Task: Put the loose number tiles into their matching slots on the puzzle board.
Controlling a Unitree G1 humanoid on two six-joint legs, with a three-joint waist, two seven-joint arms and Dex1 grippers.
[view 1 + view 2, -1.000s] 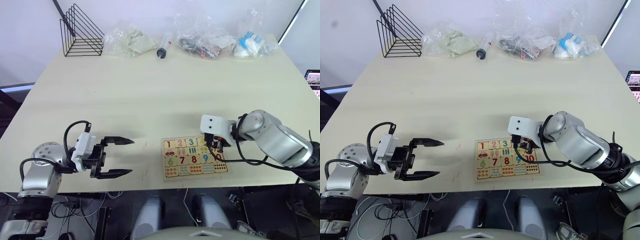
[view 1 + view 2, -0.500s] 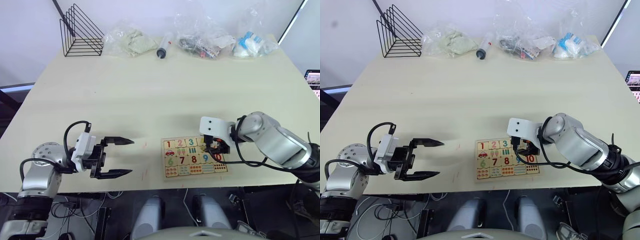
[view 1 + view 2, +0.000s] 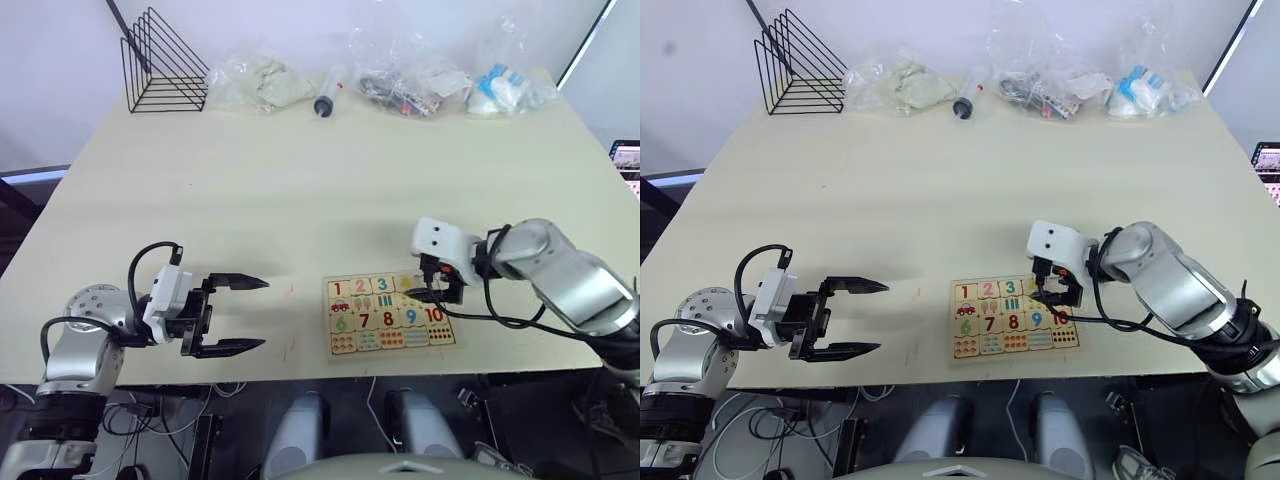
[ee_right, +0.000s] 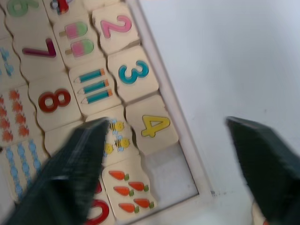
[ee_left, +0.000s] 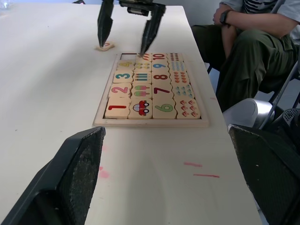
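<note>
1. I see the left gripper [image 3: 262, 314] at lower left of the eye view. It hangs over bare worktop [image 3: 300, 180], well apart from the board, with its jaws spread wide and nothing between them.
2. The board [image 5: 150, 123] lies flat at lower centre, near the front edge of the worktop.
3. In its top row, tiles 1 [image 5: 117, 107], 2 [image 5: 121, 88], 3 [image 4: 133, 72] and 4 [image 4: 152, 125] sit in their slots, left to right.
4. The last slot [image 4: 176, 176], just past the 4, is bare pale wood.
5. One loose tile [image 5: 105, 46] lies on the worktop just beside that end of the board. I cannot read its digit.
6. The right gripper [image 5: 121, 47] hangs over the board's upper right corner, at centre right of the eye view. Its jaws are apart and hold nothing. One tip is down by the loose tile and the other is at the board's corner by the bare slot. I cannot tell whether either tip touches.
7. A wire rack [image 3: 160, 65] stands at upper left, with plastic bags [image 3: 400, 75] along the far edge.
8. A seated person [image 5: 253, 42] is at upper right of the left wrist view.
</note>
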